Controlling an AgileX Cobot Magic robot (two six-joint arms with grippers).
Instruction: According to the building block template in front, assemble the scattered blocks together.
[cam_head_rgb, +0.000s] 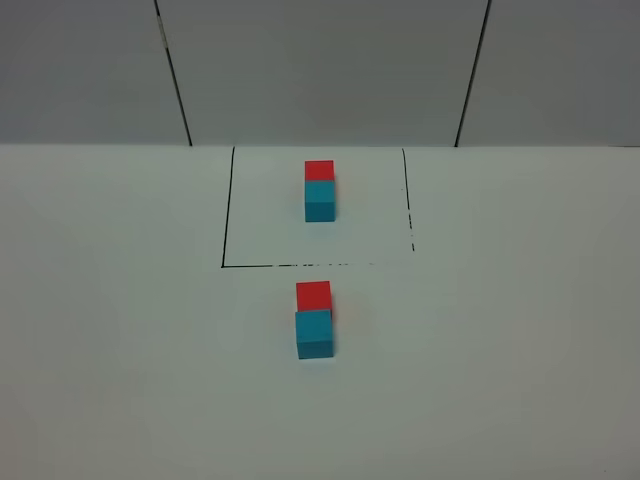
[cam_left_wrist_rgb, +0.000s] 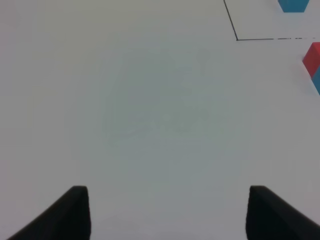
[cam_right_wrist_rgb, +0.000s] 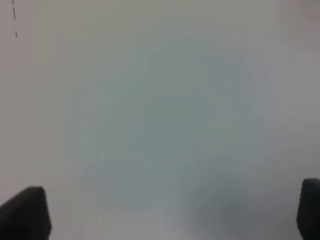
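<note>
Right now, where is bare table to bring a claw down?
Bare table lies left and right of the red cube and blue cube. Tightest is the strip between them and the outlined square holding the template bar.

Probably lab: bare white table (cam_head_rgb: 120, 350), grey panels (cam_head_rgb: 320, 70).

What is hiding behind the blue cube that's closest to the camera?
A red cube sits right behind the near blue cube, touching it. Its lower front is covered by the blue one. Farther back, inside the black outline, stands the template bar.
</note>
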